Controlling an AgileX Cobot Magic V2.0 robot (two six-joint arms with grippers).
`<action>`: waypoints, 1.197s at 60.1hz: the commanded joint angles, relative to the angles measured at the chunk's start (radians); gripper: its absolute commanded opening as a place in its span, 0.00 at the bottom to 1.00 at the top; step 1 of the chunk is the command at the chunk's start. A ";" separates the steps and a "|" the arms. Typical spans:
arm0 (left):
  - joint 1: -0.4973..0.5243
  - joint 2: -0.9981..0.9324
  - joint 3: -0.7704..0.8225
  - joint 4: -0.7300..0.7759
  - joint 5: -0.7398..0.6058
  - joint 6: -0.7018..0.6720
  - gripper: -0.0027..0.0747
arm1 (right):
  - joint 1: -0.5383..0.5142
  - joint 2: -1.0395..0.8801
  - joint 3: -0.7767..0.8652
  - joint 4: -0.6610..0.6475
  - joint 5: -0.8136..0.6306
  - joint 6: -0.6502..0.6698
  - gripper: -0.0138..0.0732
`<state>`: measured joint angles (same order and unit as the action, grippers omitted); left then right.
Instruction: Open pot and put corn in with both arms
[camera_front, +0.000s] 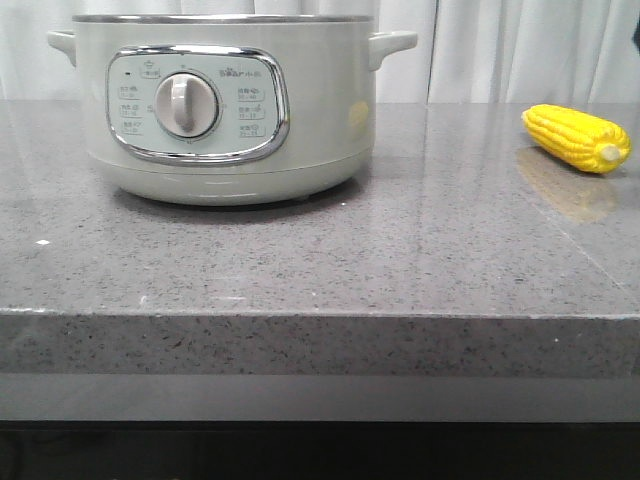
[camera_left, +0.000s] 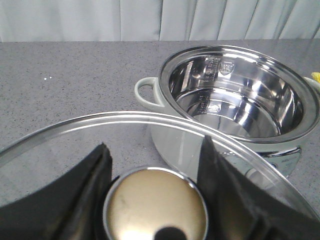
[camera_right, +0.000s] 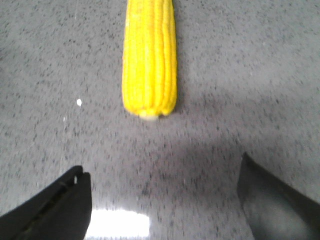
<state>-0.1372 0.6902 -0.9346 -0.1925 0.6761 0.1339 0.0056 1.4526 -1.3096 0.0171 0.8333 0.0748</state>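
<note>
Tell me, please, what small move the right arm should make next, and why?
Probably ease the right gripper forward and down over the corn. Its fingers are spread wide with nothing between them, and the corn lies on the counter just ahead of them. The left gripper already holds the glass lid by its knob, off the pot, whose inside is bare.

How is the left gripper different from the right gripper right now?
The left gripper is shut on the round glass lid by its metal knob, lifted off the open pale green pot. The right gripper is open and empty, short of the yellow corn cob. Both have black fingers.
</note>
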 joint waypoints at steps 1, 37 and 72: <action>0.004 -0.009 -0.038 -0.014 -0.132 -0.007 0.34 | 0.003 0.041 -0.105 0.000 -0.021 -0.004 0.86; 0.004 -0.009 -0.038 -0.010 -0.132 -0.007 0.34 | 0.003 0.382 -0.389 0.017 0.078 -0.005 0.86; 0.004 -0.009 -0.038 0.000 -0.132 -0.007 0.34 | 0.003 0.433 -0.389 0.024 0.106 -0.019 0.53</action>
<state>-0.1372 0.6902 -0.9346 -0.1808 0.6761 0.1339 0.0095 1.9420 -1.6668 0.0391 0.9569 0.0670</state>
